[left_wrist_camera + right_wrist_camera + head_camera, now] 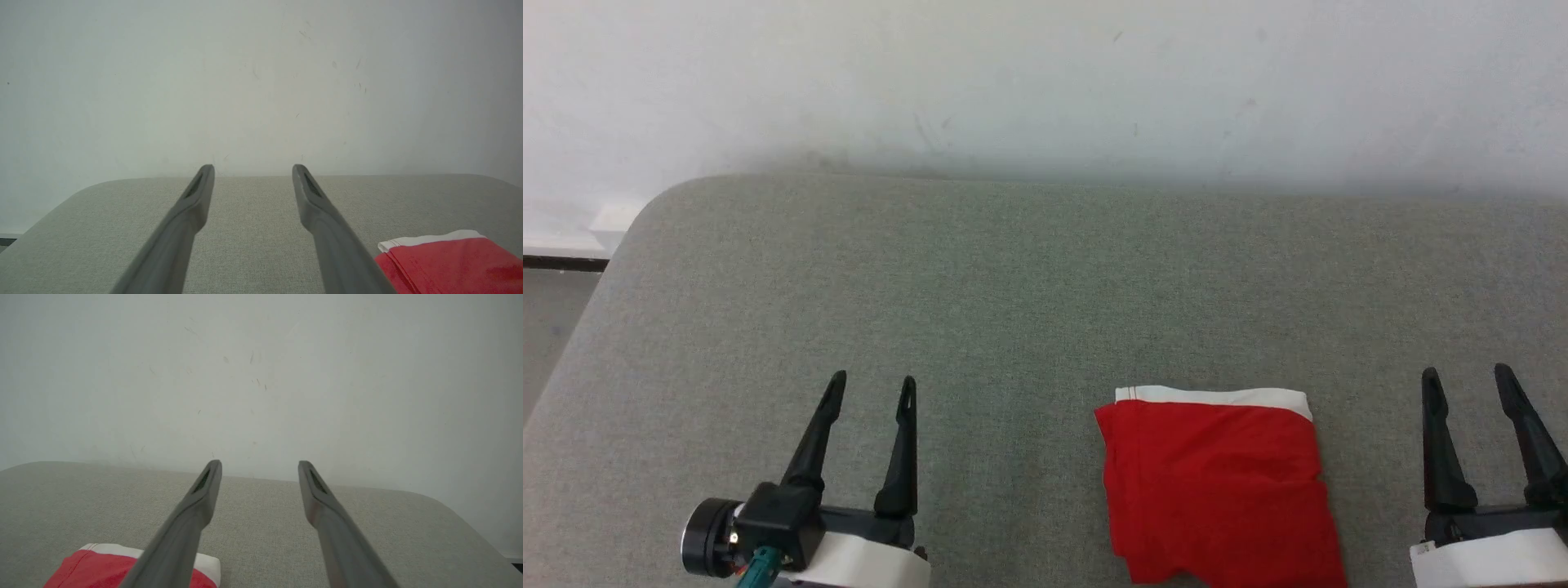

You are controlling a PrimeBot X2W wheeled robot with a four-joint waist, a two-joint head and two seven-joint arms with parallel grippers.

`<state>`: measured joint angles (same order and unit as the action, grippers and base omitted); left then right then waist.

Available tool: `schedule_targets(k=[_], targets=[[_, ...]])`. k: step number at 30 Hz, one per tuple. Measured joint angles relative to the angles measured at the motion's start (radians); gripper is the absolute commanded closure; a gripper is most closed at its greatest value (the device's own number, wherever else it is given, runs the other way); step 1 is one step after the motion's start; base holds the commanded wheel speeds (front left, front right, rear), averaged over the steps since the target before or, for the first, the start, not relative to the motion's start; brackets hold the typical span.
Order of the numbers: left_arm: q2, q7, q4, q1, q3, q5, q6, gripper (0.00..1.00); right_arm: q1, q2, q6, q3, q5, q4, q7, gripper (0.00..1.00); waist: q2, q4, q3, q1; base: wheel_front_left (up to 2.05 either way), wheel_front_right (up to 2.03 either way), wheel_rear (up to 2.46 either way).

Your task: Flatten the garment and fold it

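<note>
L gripper (872,379) and R gripper (1464,371): jaws wide, empty. Red shorts (1217,490) lie folded on worktop (1013,286) between jaw sets, nearer R's. Fold looks done imo; any tidy-up, press flat, don't snag edges.

Right gripper (259,464): two long dark fingers, spread wide, nothing between them.
Garment (94,567): red, folded, white band along its far edge; lies flat at lower left, partly hidden behind one finger.
Grey fabric surface (261,522): rounded far corner at right.
White wall (261,375): faintly scuffed.
</note>
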<state>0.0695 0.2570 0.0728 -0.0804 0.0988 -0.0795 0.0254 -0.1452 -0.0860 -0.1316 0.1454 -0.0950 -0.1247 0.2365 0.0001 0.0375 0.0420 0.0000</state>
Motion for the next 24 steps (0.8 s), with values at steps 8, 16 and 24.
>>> schedule_targets(k=[8, 16, 24], targets=[[-0.003, 0.0, -0.012, 0.0, 0.003, 0.0, 0.008, 0.0, -0.003, 0.01, 0.0, -0.012, 0.002, 0.014, 0.011, 0.0, 0.0, 0.004, -0.002, 0.0, 0.0, 0.0, 0.0], [-0.007, 0.0, -0.012, 0.005, 0.007, 0.0, 0.009, 0.0, -0.003, -0.039, 0.0, -0.046, -0.044, 0.014, -0.089, 0.0, 0.0, 0.018, 0.015, 0.0, 0.0, 0.0, 0.0], [-0.011, 0.0, -0.016, 0.027, 0.018, 0.0, 0.01, 0.0, 0.008, -0.179, 0.0, -0.145, -0.308, 0.037, -0.488, 0.0, 0.0, 0.046, 0.052, 0.0001, 0.0, 0.0, 0.0]])
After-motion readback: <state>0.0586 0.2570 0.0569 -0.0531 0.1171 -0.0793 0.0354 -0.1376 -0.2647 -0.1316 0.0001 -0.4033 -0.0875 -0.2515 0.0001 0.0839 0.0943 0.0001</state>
